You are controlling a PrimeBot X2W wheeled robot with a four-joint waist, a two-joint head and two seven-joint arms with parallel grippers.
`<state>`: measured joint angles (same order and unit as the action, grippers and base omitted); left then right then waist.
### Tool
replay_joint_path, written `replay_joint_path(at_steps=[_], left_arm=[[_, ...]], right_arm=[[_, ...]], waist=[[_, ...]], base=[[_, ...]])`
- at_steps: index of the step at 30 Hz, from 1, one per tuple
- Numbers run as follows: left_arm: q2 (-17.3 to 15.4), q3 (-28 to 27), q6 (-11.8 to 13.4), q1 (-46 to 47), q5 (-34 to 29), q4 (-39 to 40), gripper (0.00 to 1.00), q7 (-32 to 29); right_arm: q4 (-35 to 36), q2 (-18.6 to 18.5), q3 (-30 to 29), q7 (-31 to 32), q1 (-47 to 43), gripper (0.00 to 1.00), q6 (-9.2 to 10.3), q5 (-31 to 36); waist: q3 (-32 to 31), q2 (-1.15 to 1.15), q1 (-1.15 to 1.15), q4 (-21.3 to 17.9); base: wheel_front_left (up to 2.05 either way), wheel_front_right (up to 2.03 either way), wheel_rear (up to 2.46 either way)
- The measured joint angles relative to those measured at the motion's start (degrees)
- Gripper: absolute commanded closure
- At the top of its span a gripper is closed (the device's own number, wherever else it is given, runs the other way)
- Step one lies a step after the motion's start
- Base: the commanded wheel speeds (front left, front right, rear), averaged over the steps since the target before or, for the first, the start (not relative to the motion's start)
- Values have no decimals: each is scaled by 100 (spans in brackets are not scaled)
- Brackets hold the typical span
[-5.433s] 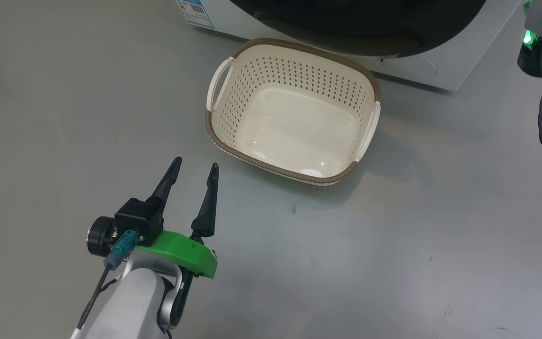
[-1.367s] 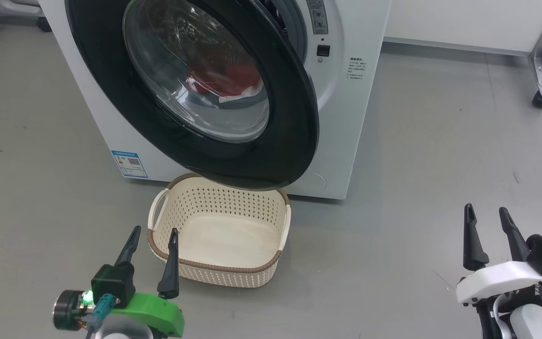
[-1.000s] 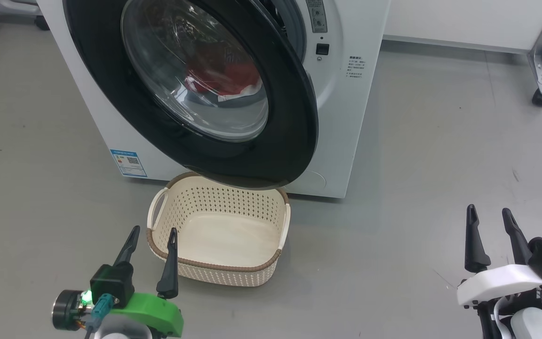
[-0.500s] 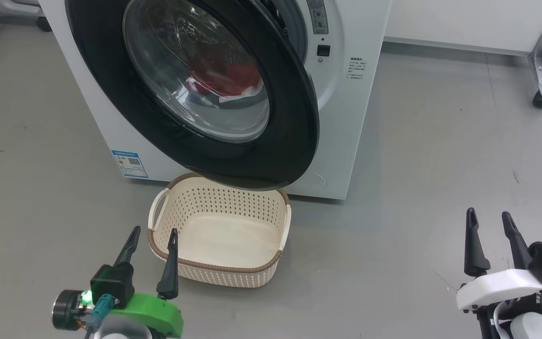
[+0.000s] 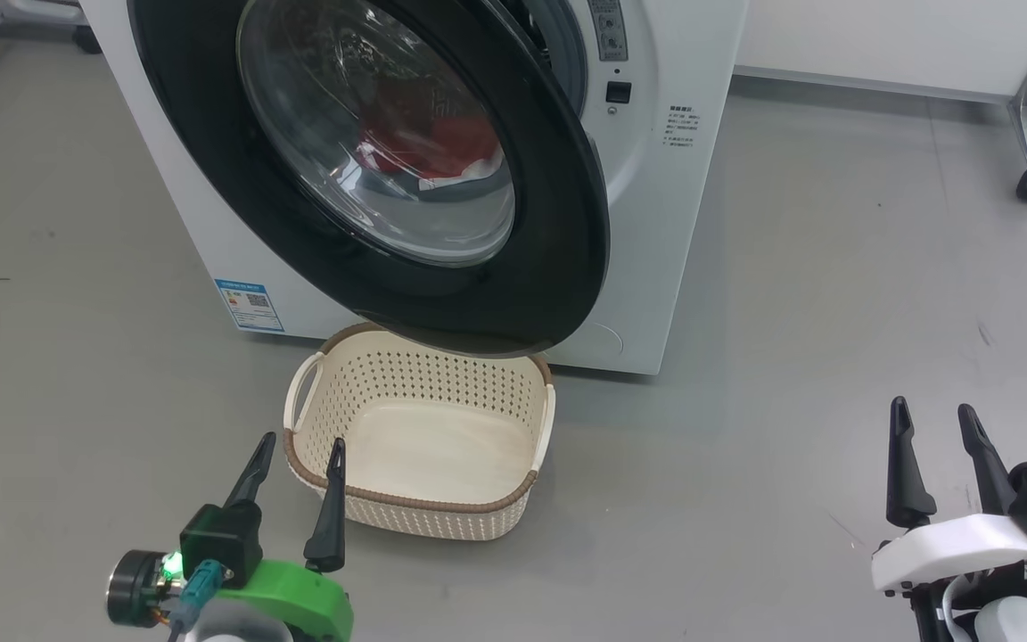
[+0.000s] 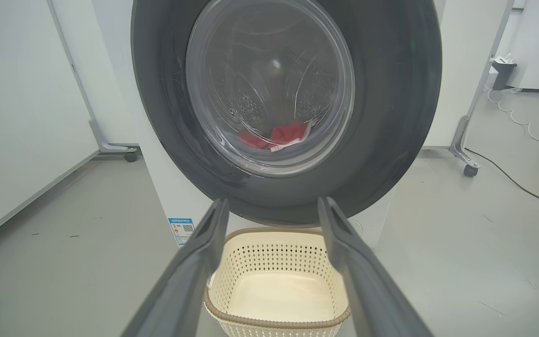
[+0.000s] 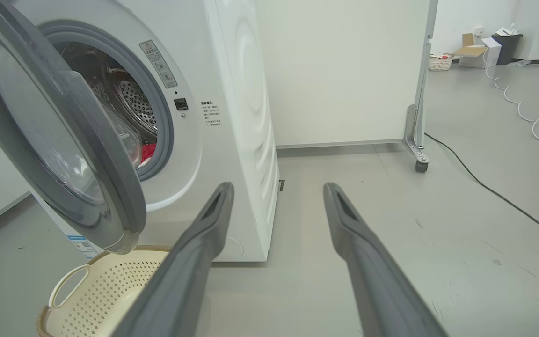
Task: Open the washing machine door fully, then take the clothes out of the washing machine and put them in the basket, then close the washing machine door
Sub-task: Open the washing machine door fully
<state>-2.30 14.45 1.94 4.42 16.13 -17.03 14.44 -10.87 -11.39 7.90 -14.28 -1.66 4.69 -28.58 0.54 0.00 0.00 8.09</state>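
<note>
Red clothes (image 5: 429, 147) lay inside the washer (image 5: 656, 223) behind its ajar door (image 5: 558, 267); the basket (image 5: 406, 501) stood near, beneath it. Left gripper (image 5: 301, 440) and right gripper (image 5: 932, 406) gaped, holding nothing.

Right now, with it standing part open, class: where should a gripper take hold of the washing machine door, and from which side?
Take the washing machine door by the free right edge of its black rim, which stands off the washing machine. Come from the right with the open right gripper; the bulging glass likely offers no hold.
</note>
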Motion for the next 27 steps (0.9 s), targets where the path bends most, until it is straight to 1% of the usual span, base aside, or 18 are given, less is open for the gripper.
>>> replay_joint_path(at_steps=[8, 14, 21, 26, 27], left_arm=[[1, 68, -31, 0, 0, 4, 0, 0], [0, 103, -47, 2, 0, 24, 0, 0], [0, 163, -65, 25, 0, 79, 0, 0], [0, 297, -116, 109, 2, 94, 0, 0], [0, 323, -122, 150, 5, 107, 0, 0]], right_arm=[[71, -130, -16, 0, 51, 0, -24, 48], [109, -270, -1, 118, 355, 0, -169, 48], [182, -464, 22, 475, 957, 0, -346, 21], [235, -483, -20, 820, 1464, 0, -522, -349], [235, -483, -27, 892, 1559, 0, -532, -409]], waist=[[109, 0, 0, 67], [229, 0, 0, 122], [466, 0, 0, 188], [693, 0, 0, 258], [740, 0, 0, 277]], base=[[0, 0, 0], [0, 0, 0], [0, 0, 0], [0, 0, 0], [0, 0, 0]])
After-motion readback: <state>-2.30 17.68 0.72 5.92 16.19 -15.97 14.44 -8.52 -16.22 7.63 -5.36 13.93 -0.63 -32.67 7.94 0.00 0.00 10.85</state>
